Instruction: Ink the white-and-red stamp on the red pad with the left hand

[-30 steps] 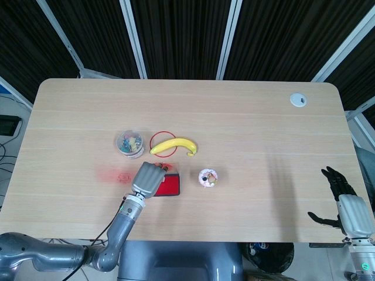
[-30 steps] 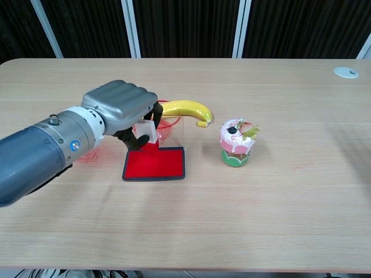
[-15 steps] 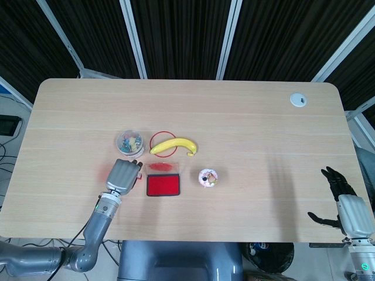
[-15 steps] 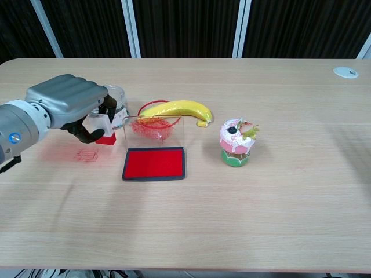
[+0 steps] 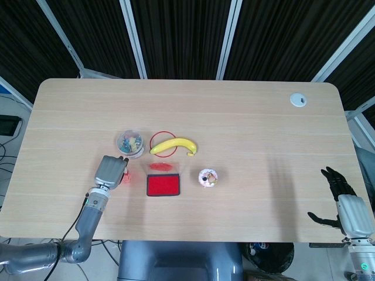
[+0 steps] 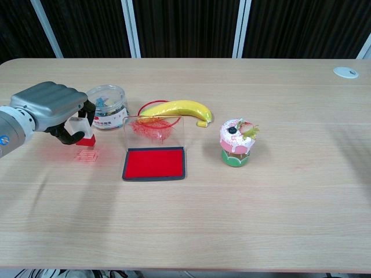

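While our left hand grips the stamp left of the red pad, nothing touches the pad. Our right hand hangs spread, holding nothing.

Bright, even light from overhead fills both views, and the pale wooden table shows no harsh glare. Shadows are soft and short. Focus is sharp; the table's far edge runs straight in the chest view.
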Motion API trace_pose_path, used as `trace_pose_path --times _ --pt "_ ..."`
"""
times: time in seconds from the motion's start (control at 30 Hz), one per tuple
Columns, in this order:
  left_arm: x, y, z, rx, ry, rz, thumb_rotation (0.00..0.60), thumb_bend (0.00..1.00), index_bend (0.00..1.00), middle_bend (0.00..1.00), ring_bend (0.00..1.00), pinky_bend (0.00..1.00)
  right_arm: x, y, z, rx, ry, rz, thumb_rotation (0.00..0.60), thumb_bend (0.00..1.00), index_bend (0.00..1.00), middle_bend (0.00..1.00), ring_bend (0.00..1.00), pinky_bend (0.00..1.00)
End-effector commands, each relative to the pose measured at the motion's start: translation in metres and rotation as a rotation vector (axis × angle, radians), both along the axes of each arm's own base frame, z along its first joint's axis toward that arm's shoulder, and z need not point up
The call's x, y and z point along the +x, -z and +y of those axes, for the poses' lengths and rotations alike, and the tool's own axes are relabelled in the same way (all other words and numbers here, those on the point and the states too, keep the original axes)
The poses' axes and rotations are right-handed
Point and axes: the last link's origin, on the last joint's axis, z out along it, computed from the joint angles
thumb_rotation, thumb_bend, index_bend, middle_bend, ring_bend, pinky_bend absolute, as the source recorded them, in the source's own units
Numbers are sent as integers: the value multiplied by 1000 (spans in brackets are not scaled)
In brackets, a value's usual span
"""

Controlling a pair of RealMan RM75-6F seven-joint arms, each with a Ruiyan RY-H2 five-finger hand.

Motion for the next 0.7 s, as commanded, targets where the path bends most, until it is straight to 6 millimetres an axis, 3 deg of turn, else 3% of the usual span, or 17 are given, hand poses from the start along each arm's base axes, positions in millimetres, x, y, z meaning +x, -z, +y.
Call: trace_pose_path --times 0.03,0.7 --pt "-1 5 -1 -11 -1 5 600 548 690 712 595 682 0 0 0 0 0 0 600 158 0 0 0 177" --pt "-7 13 -6 -37 -10 23 600 489 625 641 547 639 0 0 0 1 0 0 600 159 0 0 0 177"
